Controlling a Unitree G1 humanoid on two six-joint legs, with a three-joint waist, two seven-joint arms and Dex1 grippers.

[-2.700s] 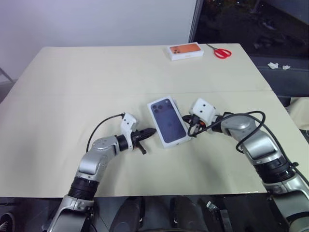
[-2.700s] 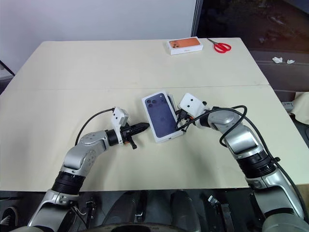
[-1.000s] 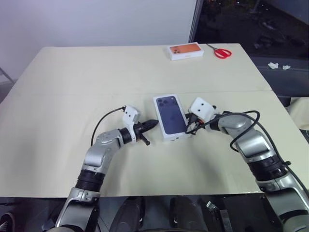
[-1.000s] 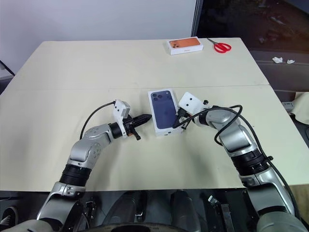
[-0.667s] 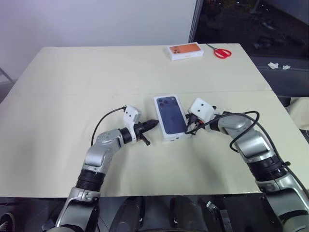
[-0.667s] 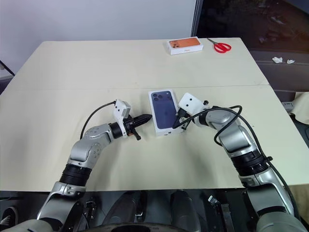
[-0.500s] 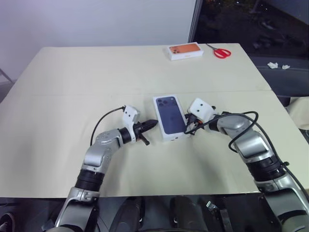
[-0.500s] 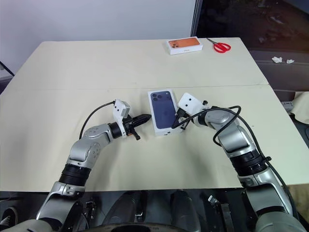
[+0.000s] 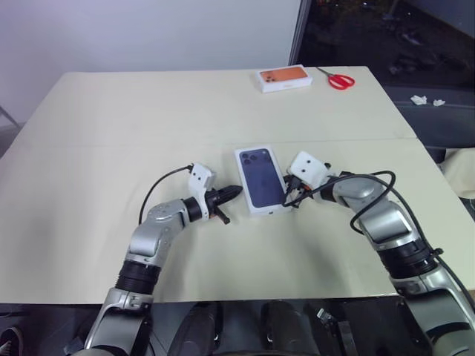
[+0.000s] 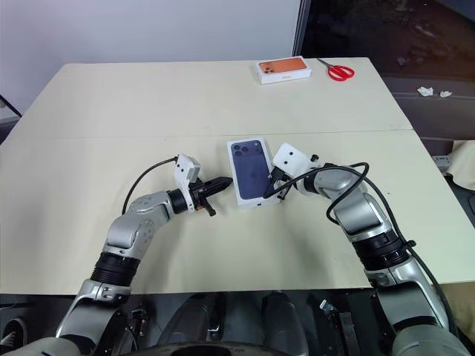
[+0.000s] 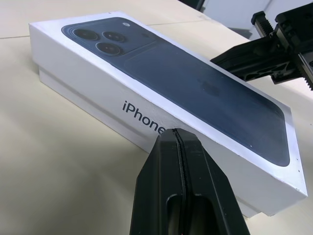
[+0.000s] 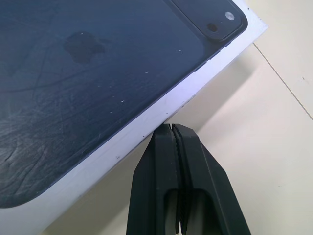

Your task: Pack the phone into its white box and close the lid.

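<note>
The lid (image 9: 262,180), printed with a dark blue phone back, is seen seated on the white box (image 11: 93,105) near the middle of the bench (image 9: 111,119), so the phone is judged to be hidden inside and the packing nearly done. The left pincer (image 9: 231,193) and right pincer (image 9: 288,198) are both clenched with nothing grasped, each tip set against an opposite long side of the box. By this placing the box is probably being squared and steadied between them, while an orange-printed box (image 9: 284,77) and red scissors (image 9: 339,79) lie well apart at the far edge.
</note>
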